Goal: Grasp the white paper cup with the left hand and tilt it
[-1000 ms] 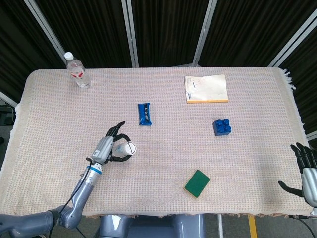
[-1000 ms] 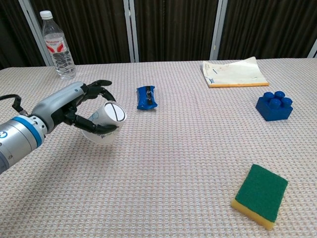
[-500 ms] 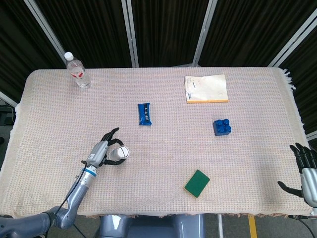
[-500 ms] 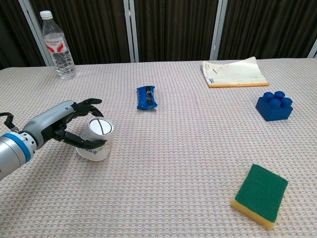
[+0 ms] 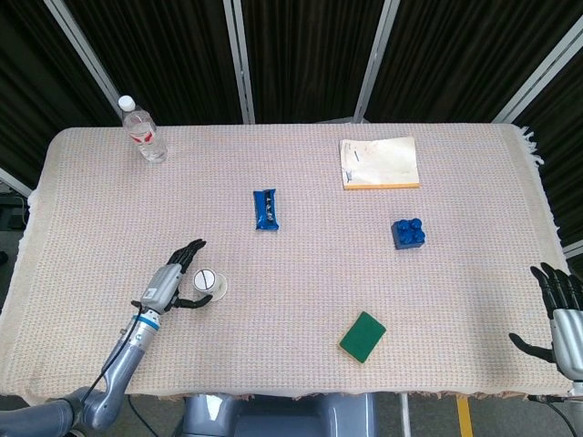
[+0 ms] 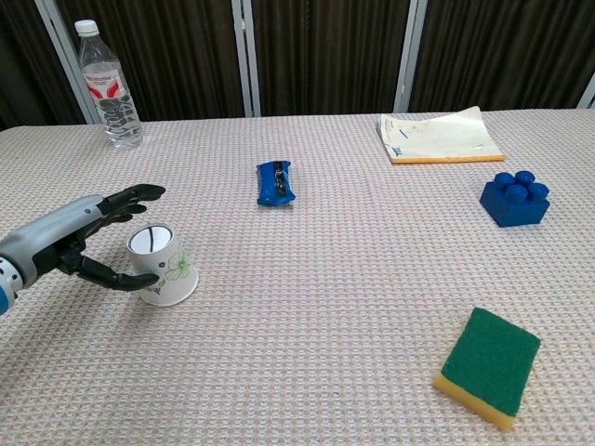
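The white paper cup (image 6: 162, 268) (image 5: 208, 282), printed with a green leaf, stands on the woven tablecloth at the front left. My left hand (image 6: 85, 243) (image 5: 168, 288) is just left of it with its fingers spread and lifted off the cup. Only the thumb tip reaches the cup's lower side, and the hand holds nothing. At the table's front right corner, my right hand (image 5: 557, 314) hangs with fingers apart and nothing in it; only the head view shows it.
A water bottle (image 6: 109, 86) stands at the back left. Near the middle lies a blue snack packet (image 6: 276, 181). A notepad (image 6: 437, 136) and a blue brick (image 6: 514, 196) are on the right, with a green sponge (image 6: 489, 364) at the front right.
My left hand lowered the tilted cup to the table, let go of it and drew back to the left with fingers spread. The right hand has stayed still.
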Available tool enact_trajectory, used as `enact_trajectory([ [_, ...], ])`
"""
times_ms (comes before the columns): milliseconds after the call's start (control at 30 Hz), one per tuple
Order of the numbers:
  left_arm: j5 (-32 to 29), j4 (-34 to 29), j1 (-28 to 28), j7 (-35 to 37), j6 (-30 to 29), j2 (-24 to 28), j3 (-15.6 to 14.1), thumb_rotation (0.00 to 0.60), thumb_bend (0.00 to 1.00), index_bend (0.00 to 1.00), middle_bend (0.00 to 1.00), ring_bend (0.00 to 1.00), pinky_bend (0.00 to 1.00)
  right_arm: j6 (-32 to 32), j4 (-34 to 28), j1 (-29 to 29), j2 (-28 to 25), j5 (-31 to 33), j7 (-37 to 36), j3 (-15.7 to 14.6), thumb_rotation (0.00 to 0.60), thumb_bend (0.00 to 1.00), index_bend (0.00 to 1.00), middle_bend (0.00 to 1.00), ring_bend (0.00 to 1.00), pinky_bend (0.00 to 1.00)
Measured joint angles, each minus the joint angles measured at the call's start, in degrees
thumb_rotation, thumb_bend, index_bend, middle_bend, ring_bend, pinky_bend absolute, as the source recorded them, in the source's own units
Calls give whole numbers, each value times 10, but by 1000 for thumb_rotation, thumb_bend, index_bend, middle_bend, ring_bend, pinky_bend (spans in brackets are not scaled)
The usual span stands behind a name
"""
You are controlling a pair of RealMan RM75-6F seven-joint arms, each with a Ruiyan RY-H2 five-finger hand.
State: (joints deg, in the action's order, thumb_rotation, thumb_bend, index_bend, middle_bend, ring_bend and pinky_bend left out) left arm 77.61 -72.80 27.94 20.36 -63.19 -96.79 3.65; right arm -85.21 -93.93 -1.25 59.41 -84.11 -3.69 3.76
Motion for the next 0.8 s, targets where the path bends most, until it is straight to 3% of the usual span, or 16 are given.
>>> enact_trajectory([
  [267, 37, -10, -16, -31, -62, 22, -5, 600, 164, 0, 0, 0, 0, 1, 4, -1, 3, 4, 6, 2, 600, 0, 0, 0, 0, 0],
  [467, 72, -33, -55, -153, -171, 59, -13, 600, 161, 0, 0, 0, 0, -4, 7, -2, 10, 8, 20, 6, 600, 0, 0, 0, 0, 0],
  [600, 82, -107, -106, -274, -237, 121, -31, 600, 159, 0, 0, 0, 0, -17, 13, -1, 22, 3, 34, 9, 600, 0, 0, 0, 0, 0],
  [800, 89, -204, -178, -351, -292, 220, -64, 600, 125, 0, 0, 0, 0, -29, 21, 1, 32, 2, 45, 13, 600, 0, 0, 0, 0, 0],
])
